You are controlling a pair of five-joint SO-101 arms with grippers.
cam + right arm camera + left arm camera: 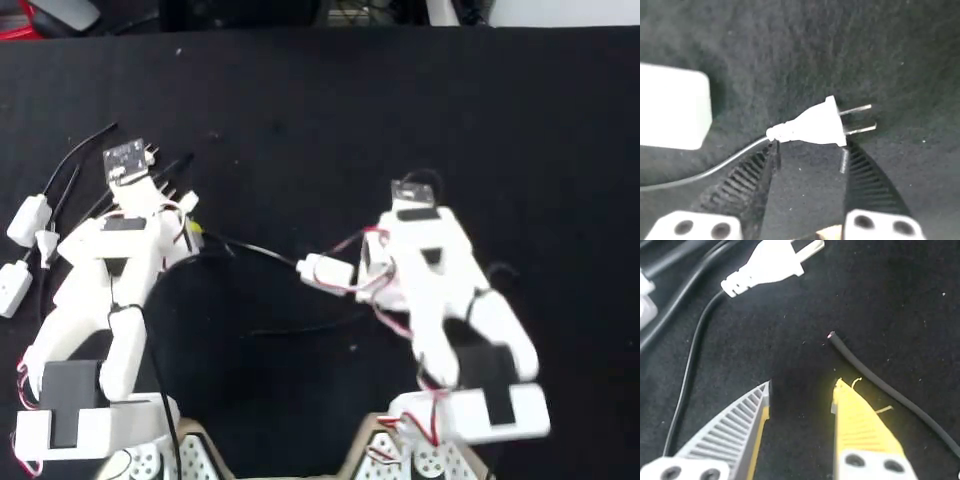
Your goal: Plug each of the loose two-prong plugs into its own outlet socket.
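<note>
Beside the white socket block (672, 107), on the black cloth (890, 40), lies a white two-prong plug (812, 125), its prongs (855, 109) pointing away from the block. My right gripper (810, 157) is spread and empty, its tips just short of the plug body on either flank. Well apart from the block, my left gripper (801, 390) is also spread and empty over bare cloth. A second white plug (772, 262) lies beyond its tips, and a black cable end (832, 336) lies just beside its yellow finger (860, 425).

Handling: I judge the plug light, its moulded body rigid and smooth, so it may swivel under a shallow pinch. The prongs look thin enough to bend. The cord (757, 144) may spring and drag the plug askew. Recommended hold: across the broad body just behind the prongs, not on the ribbed neck.

Markings: no legible print on plug, block or cable.
</note>
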